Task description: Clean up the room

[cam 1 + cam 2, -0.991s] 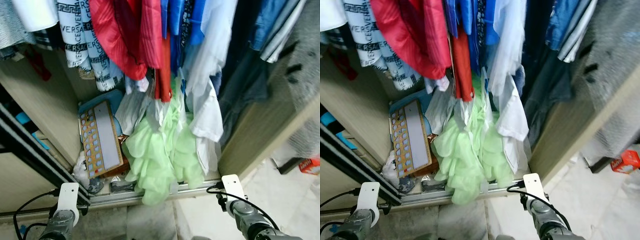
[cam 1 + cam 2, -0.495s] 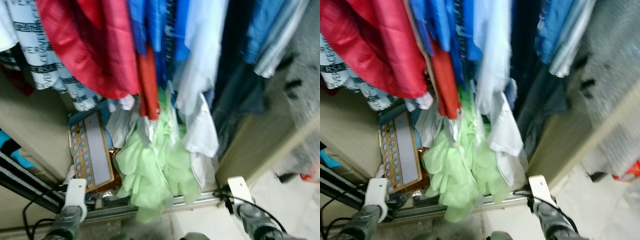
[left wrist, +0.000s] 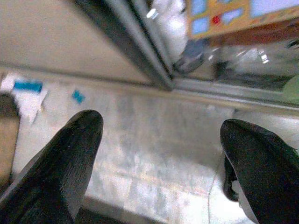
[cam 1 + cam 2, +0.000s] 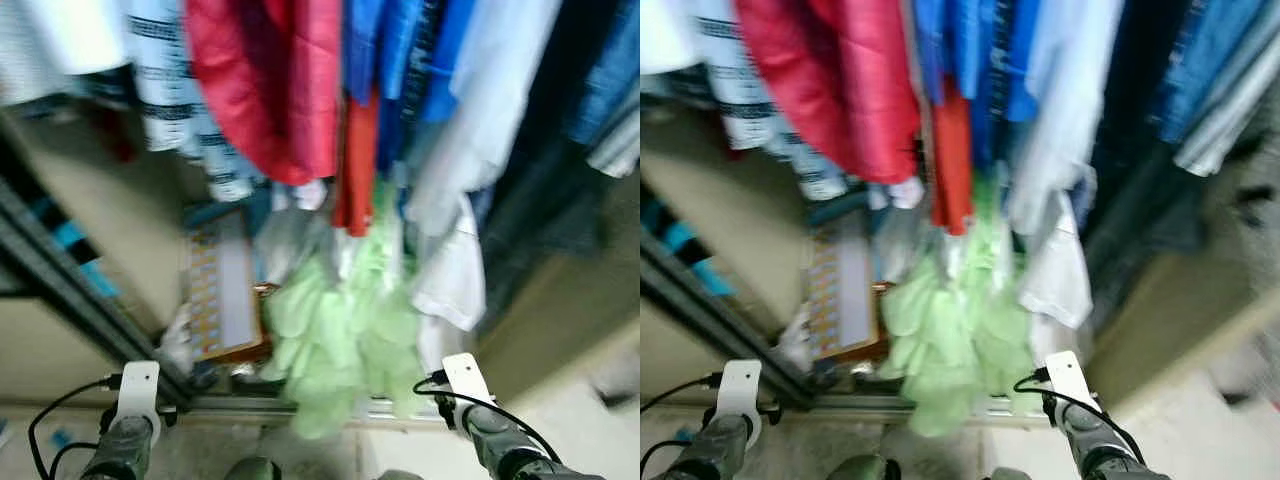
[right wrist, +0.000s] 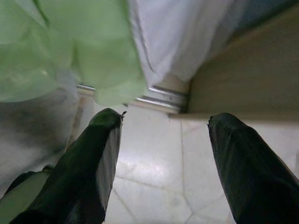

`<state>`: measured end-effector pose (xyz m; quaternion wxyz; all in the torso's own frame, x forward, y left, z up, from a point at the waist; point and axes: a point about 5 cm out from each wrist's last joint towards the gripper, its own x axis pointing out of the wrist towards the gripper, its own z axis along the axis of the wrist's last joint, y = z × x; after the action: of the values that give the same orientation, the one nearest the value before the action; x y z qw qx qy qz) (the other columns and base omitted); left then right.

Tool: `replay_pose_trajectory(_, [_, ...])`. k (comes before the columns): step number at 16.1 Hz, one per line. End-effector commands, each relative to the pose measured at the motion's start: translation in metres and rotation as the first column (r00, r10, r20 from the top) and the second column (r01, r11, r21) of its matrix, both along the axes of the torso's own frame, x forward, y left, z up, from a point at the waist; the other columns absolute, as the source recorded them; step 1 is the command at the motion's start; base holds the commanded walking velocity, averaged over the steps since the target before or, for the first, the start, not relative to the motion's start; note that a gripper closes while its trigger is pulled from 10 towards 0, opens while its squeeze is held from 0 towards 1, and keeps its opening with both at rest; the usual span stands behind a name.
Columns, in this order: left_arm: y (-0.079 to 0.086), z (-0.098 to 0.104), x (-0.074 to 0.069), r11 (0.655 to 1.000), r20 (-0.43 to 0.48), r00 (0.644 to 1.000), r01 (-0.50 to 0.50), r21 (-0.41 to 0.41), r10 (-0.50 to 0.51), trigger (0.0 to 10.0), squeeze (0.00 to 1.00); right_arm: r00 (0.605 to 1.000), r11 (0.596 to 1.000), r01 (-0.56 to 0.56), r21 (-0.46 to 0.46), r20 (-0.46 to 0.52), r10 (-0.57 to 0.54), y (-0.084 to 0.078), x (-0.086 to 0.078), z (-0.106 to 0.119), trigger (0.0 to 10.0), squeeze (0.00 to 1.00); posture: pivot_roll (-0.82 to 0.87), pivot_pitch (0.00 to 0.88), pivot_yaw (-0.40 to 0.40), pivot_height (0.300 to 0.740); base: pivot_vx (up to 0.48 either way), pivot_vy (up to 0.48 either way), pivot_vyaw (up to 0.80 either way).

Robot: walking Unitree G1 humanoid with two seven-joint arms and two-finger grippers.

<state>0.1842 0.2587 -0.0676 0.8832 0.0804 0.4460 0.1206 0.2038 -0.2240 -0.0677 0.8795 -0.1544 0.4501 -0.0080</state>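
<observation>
Here, pale green garment (image 4: 345,340) spills from the wardrobe bottom over the sliding-door track (image 5: 159,99).
Looks light, soft, slippery; best pinched at the overhanging hem. Left gripper (image 3: 161,175) and right gripper (image 5: 163,163) gape wide, empty, above floor tiles (image 5: 154,158).

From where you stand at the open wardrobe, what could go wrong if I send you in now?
1. The head views are blurred, so aiming a grasp now would probably miss.
2. The pale green garment spills over the metal door track; stepping forward could snag or trample it.
3. The right gripper and left gripper both hang open near the floor; reaching up could catch the hanging red garment.
</observation>
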Motion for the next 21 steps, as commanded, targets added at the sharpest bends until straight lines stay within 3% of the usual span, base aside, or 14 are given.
replay_pose_trajectory(1, [0.004, 0.0, -0.003, 1.0, -0.009, 1.0, -0.022, 0.004, 0.022, 10.0, 0.0, 1.0, 1.0, 0.003, 0.008, 0.005, -0.003, 0.0, 0.002, 0.001, 10.0, 0.0, -0.07, 0.0, 0.009, 0.74, 0.0, 0.0, 0.0])
replay_pose_trajectory(3, [0.004, 0.0, -0.002, 0.999, 0.003, 0.999, -0.036, -0.012, 0.036, 10.0, 0.0, 0.999, 0.999, 0.029, 0.016, 0.028, -0.029, -0.001, 0.004, 0.003, 10.0, 0.0, -0.07, 0.0, 0.009, 0.74, 0.0, 0.0, 0.0])
replay_pose_trajectory(6, [0.011, 0.015, 0.017, 0.991, 0.147, 0.983, -0.099, -0.088, 0.111, 10.0, 0.0, 0.976, 0.988, 0.132, 0.081, 0.161, -0.144, -0.008, 0.028, 0.021, 10.0, 0.0, -0.06, 0.0, 0.006, 0.74, 0.0, 0.0, 0.0])
replay_pose_trajectory(8, [0.022, 0.037, 0.041, 0.988, 0.308, 0.945, -0.069, -0.137, 0.109, 10.0, 0.0, 0.941, 0.989, 0.107, 0.106, 0.309, -0.135, -0.014, 0.06, 0.048, 10.0, 0.0, -0.05, 0.0, -0.001, 0.74, 0.0, 0.0, 0.0])
replay_pose_trajectory(10, [0.022, 0.054, 0.058, 0.99, 0.402, 0.914, -0.001, -0.138, 0.057, 10.0, 0.0, 0.923, 0.997, 0.007, 0.071, 0.383, -0.033, -0.013, 0.082, 0.069, 10.0, 0.0, -0.05, 0.0, -0.002, 0.74, 0.0, 0.0, 0.0])
replay_pose_trajectory(11, [0.019, 0.06, 0.066, 0.989, 0.446, 0.894, 0.028, -0.145, 0.04, 10.0, 0.0, 0.917, 0.997, -0.027, 0.076, 0.4, -0.006, -0.009, 0.09, 0.075, 10.0, 0.0, -0.05, 0.0, -0.006, 0.74, 0.0, 0.0, 0.0])
replay_pose_trajectory(13, [0.005, 0.079, 0.082, 0.983, 0.572, 0.819, 0.137, -0.118, -0.045, 10.0, 0.0, 0.899, 0.99, -0.084, 0.111, 0.438, 0.027, 0.004, 0.105, 0.088, 10.0, 0.0, -0.05, 0.0, -0.012, 0.74, 0.0, 0.0, 0.0])
replay_pose_trajectory(15, [-0.003, 0.088, 0.08, 0.974, 0.641, 0.758, 0.216, -0.075, -0.119, 10.0, 0.0, 0.883, 0.983, -0.12, 0.139, 0.468, 0.041, 0.011, 0.106, 0.091, 10.0, 0.0, -0.05, 0.0, -0.01, 0.74, 0.0, 0.0, 0.0])
replay_pose_trajectory(18, [-0.012, 0.108, 0.058, 0.969, 0.749, 0.649, 0.244, -0.035, -0.137, 10.0, 0.0, 0.826, 0.975, -0.168, 0.146, 0.56, 0.058, 0.015, 0.093, 0.103, 10.0, 0.0, -0.04, 0.0, -0.008, 0.74, 0.0, 0.0, 0.0])
replay_pose_trajectory(20, [-0.02, 0.12, 0.033, 0.974, 0.797, 0.591, 0.227, -0.016, -0.125, 10.0, 0.0, 0.782, 0.977, -0.191, 0.099, 0.617, 0.09, 0.012, 0.062, 0.121, 10.0, 0.0, -0.02, 0.0, -0.007, 0.74, 0.0, 0.0, 0.0])
replay_pose_trajectory(21, [-0.022, 0.12, 0.029, 0.976, 0.8, 0.591, 0.214, -0.026, -0.108, 10.0, 0.0, 0.772, 0.974, -0.206, 0.092, 0.628, 0.104, 0.015, 0.055, 0.124, 10.0, 0.0, -0.02, 0.0, -0.005, 0.74, 0.0, 0.0, 0.0])
